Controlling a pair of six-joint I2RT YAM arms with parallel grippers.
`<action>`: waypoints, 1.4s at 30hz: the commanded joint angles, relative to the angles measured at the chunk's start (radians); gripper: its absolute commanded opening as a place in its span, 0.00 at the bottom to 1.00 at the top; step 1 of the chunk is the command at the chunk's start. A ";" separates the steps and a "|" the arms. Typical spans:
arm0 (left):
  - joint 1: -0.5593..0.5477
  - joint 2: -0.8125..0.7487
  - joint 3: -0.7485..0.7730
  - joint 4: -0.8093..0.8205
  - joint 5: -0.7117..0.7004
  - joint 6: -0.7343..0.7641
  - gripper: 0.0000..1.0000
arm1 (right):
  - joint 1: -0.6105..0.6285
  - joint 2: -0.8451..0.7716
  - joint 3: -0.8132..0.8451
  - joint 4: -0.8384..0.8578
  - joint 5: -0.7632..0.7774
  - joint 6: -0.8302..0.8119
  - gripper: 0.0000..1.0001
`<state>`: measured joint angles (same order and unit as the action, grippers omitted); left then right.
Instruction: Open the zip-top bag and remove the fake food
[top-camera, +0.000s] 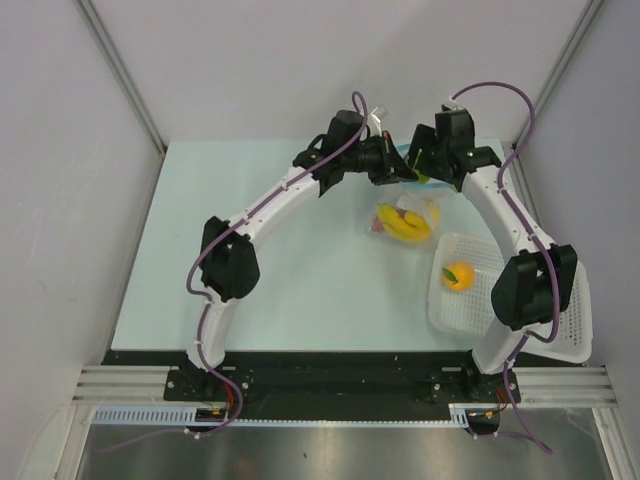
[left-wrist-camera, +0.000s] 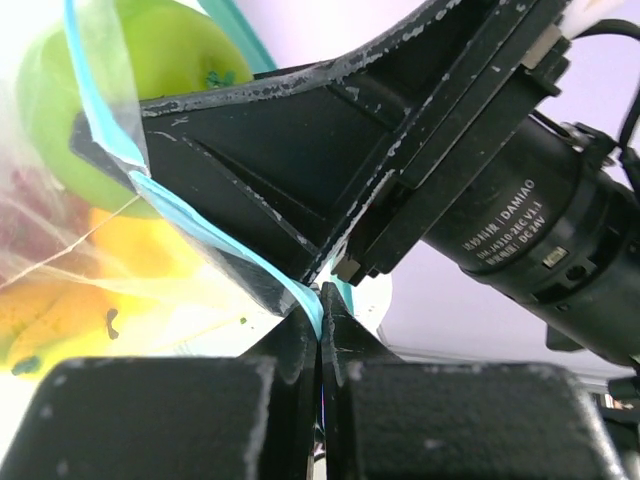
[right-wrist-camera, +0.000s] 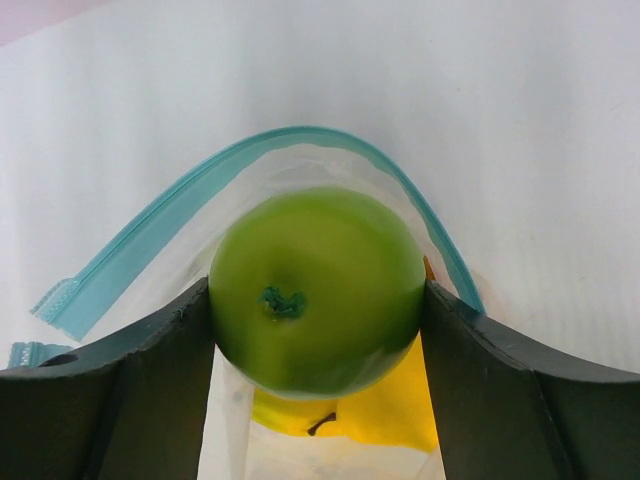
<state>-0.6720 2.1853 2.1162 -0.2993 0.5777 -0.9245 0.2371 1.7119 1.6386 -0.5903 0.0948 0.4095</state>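
The small clear crinkly plastic zip-top bag (top-camera: 410, 206) hangs by its mouth above the pale tabletop (top-camera: 300, 270) at the far middle, just beyond the white perforated plastic basket (top-camera: 570, 340). Both arms meet over its mouth. The left end effector (left-wrist-camera: 320, 300) is pinched tight on the blue-teal zip strip (left-wrist-camera: 230, 245), fingers pressed together with the strip between them. The right end effector (right-wrist-camera: 316, 330) clasps the glossy green plastic apple (right-wrist-camera: 315, 285) — a finger touches each side of it — with the strip arching around the fruit. Yellow plastic fruit (right-wrist-camera: 390, 410) sits below the apple inside the bag. An orange plastic fruit with a green leaf (top-camera: 457, 277) rests in the basket.
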 joint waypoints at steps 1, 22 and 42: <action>0.112 0.089 0.080 -0.087 -0.171 0.027 0.00 | 0.018 -0.028 0.170 -0.066 -0.199 0.020 0.24; 0.189 0.153 -0.021 -0.024 -0.118 0.073 0.00 | -0.025 0.039 0.285 -0.258 -0.466 0.121 0.15; 0.086 0.027 -0.260 0.048 -0.136 -0.010 0.00 | -0.036 0.081 0.429 -0.230 -0.310 0.290 0.05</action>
<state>-0.5491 2.2322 1.8439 -0.2584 0.4858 -0.9100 0.1791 1.8172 2.0041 -0.7883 -0.2150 0.6441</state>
